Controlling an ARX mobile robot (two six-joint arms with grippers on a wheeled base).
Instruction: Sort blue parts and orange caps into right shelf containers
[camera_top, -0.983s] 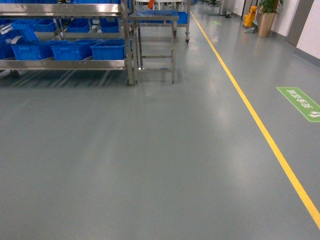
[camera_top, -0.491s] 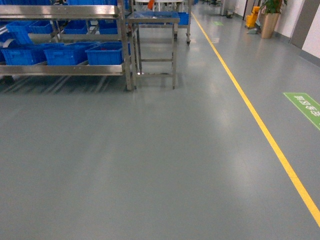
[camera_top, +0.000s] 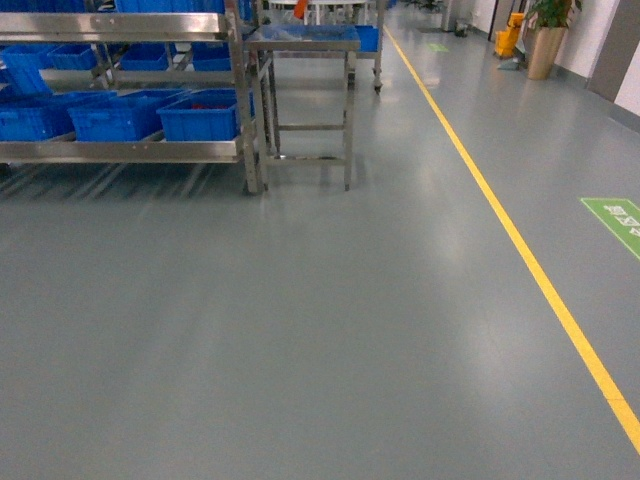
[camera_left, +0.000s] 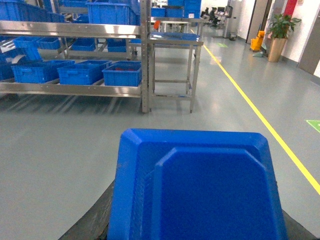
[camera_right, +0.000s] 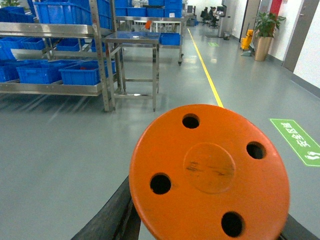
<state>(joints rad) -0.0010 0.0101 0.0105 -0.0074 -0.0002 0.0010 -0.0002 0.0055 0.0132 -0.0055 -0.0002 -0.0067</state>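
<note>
Neither pincer's fingers can be made out, so whether either is apart or together cannot be told. Filling the bottom of the left wrist view is a blue rectangular plastic part with cut corners (camera_left: 200, 190), flat face toward the camera. The right wrist view shows a round orange disc-shaped cap with four holes (camera_right: 210, 172), face-on, with no clear long axis. Well beyond, bright-blue ribbed plastic crates (camera_top: 198, 115) sit on a steel shelf rack (camera_top: 120, 150) beside a small steel table (camera_top: 305, 45), on a grey floor (camera_top: 300, 320) crossed by a yellow floor line (camera_top: 530, 270).
</note>
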